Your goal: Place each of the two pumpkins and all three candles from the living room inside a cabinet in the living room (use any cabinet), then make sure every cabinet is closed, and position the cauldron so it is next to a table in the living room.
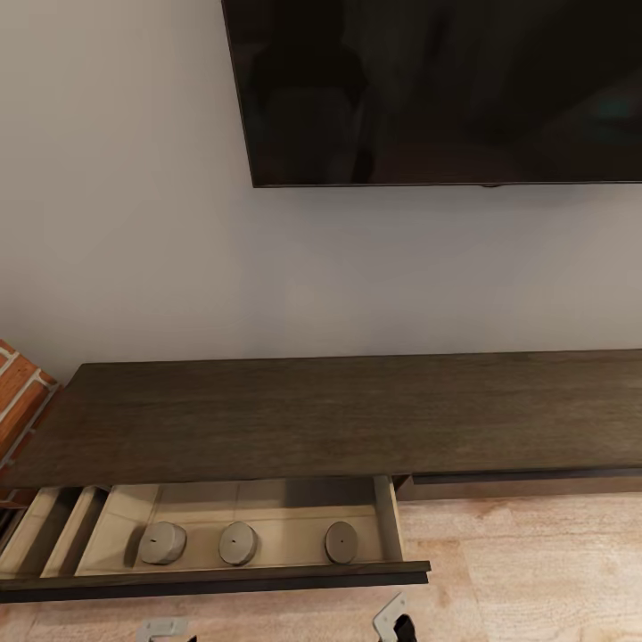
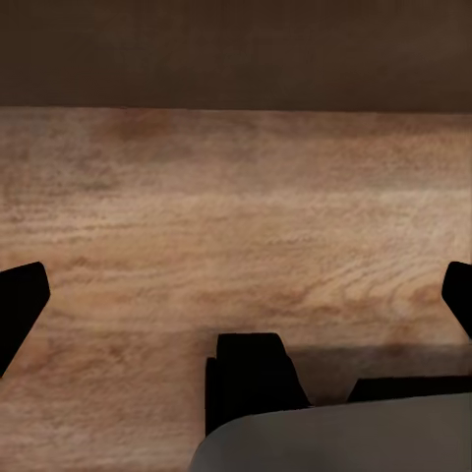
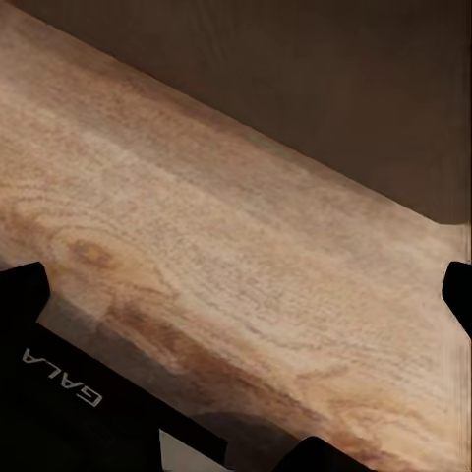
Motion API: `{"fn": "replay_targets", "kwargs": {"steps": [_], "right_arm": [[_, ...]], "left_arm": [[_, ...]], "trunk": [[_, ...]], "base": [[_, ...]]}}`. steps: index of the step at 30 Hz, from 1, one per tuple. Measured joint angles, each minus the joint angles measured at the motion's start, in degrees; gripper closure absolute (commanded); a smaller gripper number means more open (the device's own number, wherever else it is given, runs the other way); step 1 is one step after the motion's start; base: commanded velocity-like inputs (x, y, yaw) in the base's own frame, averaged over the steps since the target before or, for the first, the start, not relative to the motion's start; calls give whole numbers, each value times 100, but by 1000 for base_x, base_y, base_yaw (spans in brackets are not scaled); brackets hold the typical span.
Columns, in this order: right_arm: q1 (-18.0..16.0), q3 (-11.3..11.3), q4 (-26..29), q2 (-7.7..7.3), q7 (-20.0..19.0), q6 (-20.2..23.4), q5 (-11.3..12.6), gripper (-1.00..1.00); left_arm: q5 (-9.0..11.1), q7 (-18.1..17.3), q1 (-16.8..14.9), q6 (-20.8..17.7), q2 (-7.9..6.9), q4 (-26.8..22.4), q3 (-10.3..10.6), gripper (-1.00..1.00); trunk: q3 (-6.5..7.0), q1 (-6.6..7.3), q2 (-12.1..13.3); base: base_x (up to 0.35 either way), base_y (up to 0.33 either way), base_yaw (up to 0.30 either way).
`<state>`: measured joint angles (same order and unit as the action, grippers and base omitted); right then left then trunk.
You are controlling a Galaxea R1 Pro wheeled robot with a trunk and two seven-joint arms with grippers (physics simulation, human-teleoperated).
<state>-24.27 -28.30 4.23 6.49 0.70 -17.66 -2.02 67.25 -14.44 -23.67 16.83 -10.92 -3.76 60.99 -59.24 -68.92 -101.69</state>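
Note:
The long dark-brown cabinet (image 1: 339,410) stands against the wall, with its left drawer (image 1: 214,578) pulled out. Three round grey candles (image 1: 238,542) lie in a row on the drawer's pale floor. The drawer front to the right (image 1: 517,486) is shut. My left gripper (image 2: 238,300) is open over bare wooden floor, its black fingertips (image 2: 20,305) wide apart. The right gripper (image 3: 238,290) is open too, above the floor near the cabinet's dark front. Grey parts of both arms (image 1: 392,617) poke in just before the open drawer. The pumpkins, the cauldron and the table are out of view.
A large black television (image 1: 428,89) hangs on the white wall above the cabinet. A red brick wall (image 1: 18,392) adjoins the cabinet's left end. Light wooden floor (image 1: 535,571) stretches in front, to the right of the open drawer.

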Motion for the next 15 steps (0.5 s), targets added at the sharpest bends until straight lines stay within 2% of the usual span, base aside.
{"fn": "replay_targets", "kwargs": {"steps": [4, 7, 11, 15], "right_arm": [[9, 0, -1, 7, 270, -54, 0, -100], [16, 0, 2, 9, 503, -158, 0, -100], [12, 5, 20, 54, 616, -374, 0, -100], [15, 7, 24, 72, 629, -488, 0, -100]], "left_arm": [[98, 31, 2, 85, 15, -1, 0, -100], [117, 38, 3, 287, 25, -2, -2, -100], [165, 45, 1, 380, 83, -2, -12, -100], [359, 45, 2, 391, 158, -2, -15, -100]], "trunk": [[0, 0, 0], [0, 0, 0], [0, 0, 0], [0, 0, 0]], "base": [[0, 0, 0], [0, 0, 0], [0, 0, 0], [0, 0, 0]]}}
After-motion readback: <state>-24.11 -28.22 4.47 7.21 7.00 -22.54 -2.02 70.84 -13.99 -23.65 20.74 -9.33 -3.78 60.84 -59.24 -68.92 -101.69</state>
